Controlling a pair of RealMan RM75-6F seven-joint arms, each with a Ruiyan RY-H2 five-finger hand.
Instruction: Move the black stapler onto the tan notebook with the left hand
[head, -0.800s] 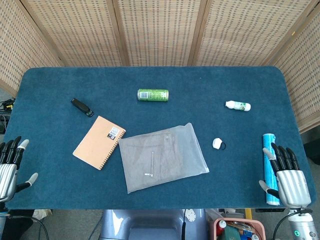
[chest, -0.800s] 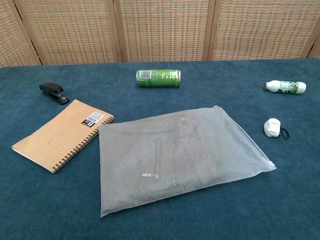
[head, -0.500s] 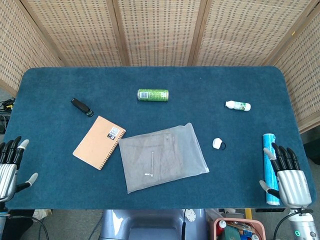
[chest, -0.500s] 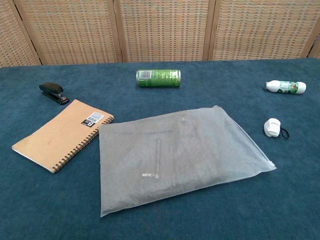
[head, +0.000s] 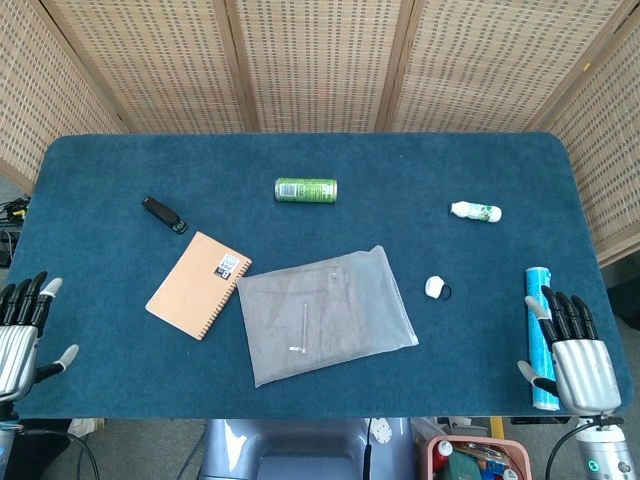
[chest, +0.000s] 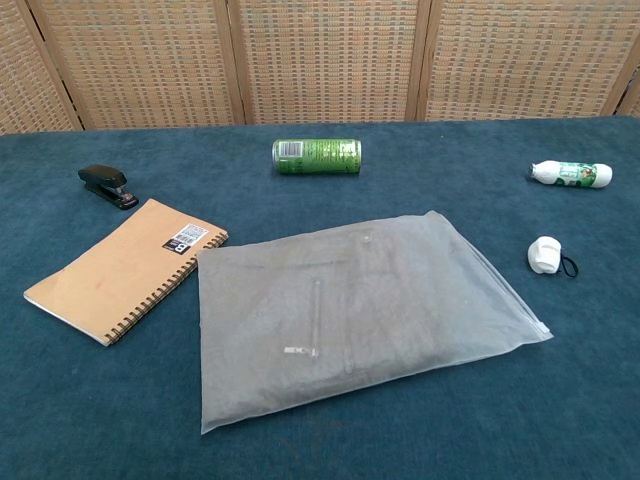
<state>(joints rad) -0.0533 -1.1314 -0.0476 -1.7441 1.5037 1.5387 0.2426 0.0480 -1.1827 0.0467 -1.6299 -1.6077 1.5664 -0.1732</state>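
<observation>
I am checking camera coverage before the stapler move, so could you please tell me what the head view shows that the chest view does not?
Only the head view shows the left hand and right hand, both open at the near table edge, plus the light blue tube beside the right hand. The chest view shows nothing extra, only closer detail. Both share the black stapler, lying apart from the tan notebook, the frosted plastic bag, the green can, the white bottle and the small white object.
</observation>
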